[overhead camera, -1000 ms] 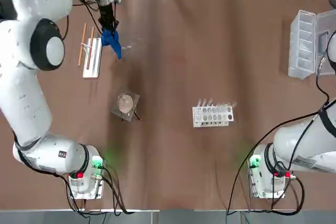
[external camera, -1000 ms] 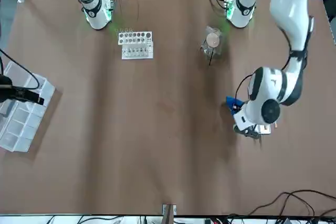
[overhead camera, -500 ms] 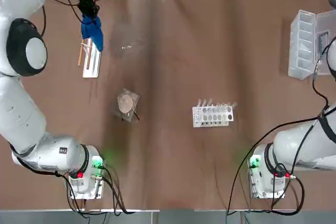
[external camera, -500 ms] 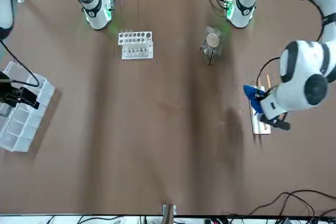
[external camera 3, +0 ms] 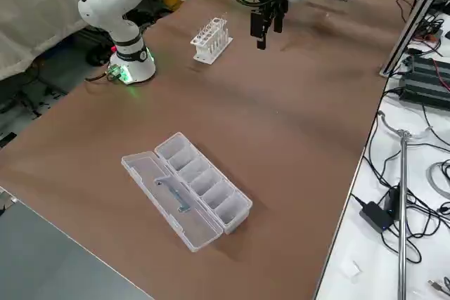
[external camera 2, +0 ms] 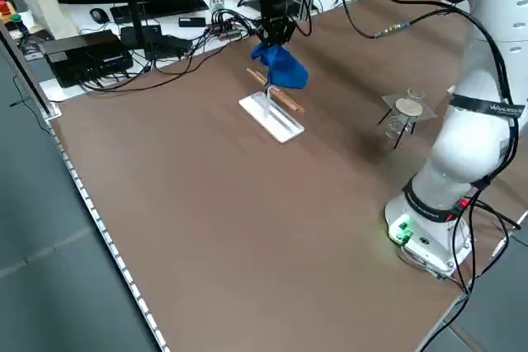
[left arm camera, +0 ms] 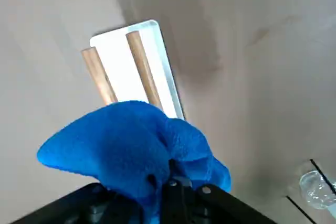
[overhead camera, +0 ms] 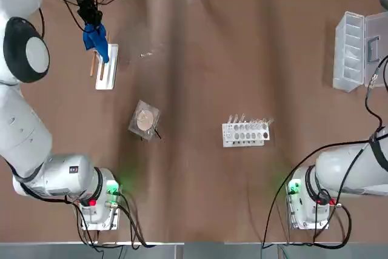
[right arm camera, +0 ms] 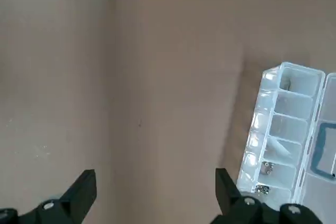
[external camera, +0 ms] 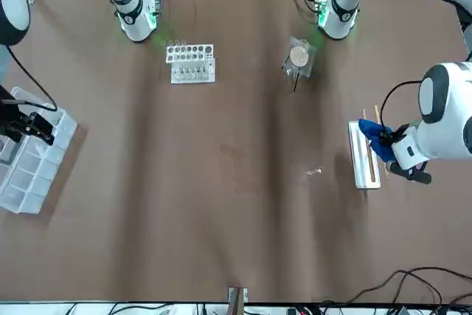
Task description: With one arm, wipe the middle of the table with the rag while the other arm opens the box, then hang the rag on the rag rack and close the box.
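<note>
The rag (left arm camera: 137, 145) hides the near ends of the rag rack's (left arm camera: 134, 66) rods.

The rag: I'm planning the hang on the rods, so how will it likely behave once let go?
The rag bunches and droops from the shut left gripper, so it is probably floppy and would drape over the rag rack. It looks light and fuzzy, so it may cling to the fingers or slide off the smooth rods.

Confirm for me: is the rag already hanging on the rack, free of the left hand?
No, the rag is clamped in the shut left hand above the rack's rods.
</note>
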